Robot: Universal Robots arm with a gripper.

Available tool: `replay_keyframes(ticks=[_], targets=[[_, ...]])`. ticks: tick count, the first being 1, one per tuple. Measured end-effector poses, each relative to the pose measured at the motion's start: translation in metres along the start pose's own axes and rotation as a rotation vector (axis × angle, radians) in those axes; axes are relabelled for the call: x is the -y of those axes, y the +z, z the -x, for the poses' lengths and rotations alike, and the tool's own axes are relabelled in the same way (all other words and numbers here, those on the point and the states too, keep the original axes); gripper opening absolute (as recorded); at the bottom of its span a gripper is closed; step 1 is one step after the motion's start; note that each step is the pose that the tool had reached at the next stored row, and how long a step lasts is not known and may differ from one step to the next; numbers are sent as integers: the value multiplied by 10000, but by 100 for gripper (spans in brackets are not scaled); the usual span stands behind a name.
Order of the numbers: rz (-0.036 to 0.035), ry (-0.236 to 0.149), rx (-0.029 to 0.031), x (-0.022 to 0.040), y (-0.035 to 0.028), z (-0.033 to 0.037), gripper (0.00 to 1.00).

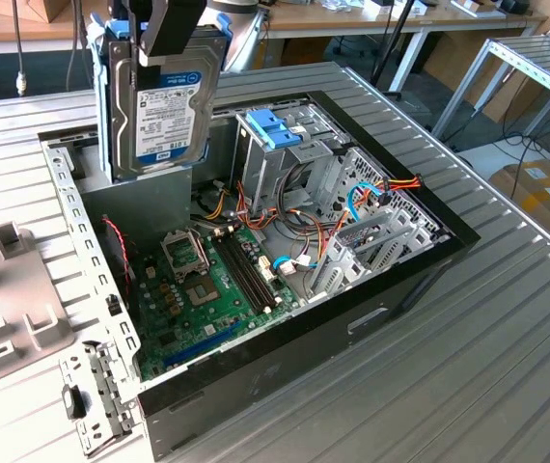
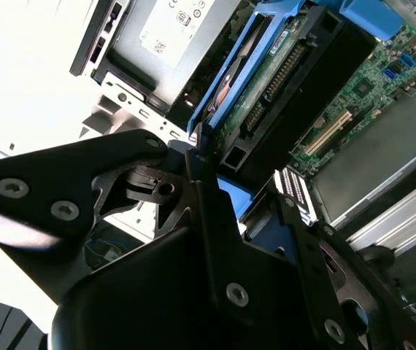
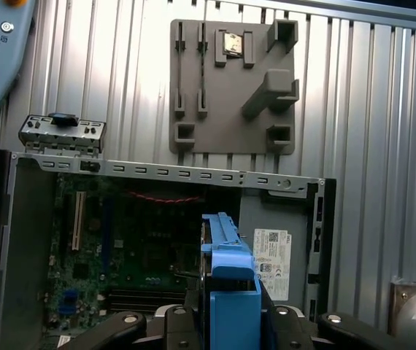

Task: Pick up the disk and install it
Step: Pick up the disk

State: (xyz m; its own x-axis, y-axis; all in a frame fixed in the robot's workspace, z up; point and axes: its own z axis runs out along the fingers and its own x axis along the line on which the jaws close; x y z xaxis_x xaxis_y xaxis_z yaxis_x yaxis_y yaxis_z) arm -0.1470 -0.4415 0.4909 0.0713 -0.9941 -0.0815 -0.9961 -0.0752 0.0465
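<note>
My gripper [image 1: 171, 48] grips the disk [image 1: 167, 114] upright above the open computer case [image 1: 400, 289], at the exterior view's left. I judge it mid-carry, not yet installed; its rails need squaring to the drive bay [image 1: 273, 130].

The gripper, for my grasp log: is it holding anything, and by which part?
The gripper holds the disk by its upper end, a finger on the labelled face, upright over the open computer case.
</note>
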Motion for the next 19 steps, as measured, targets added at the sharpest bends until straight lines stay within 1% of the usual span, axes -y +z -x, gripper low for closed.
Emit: replay_keyframes(ticks=[19], targets=[[0,0,-3,36,-5,-130,37]])
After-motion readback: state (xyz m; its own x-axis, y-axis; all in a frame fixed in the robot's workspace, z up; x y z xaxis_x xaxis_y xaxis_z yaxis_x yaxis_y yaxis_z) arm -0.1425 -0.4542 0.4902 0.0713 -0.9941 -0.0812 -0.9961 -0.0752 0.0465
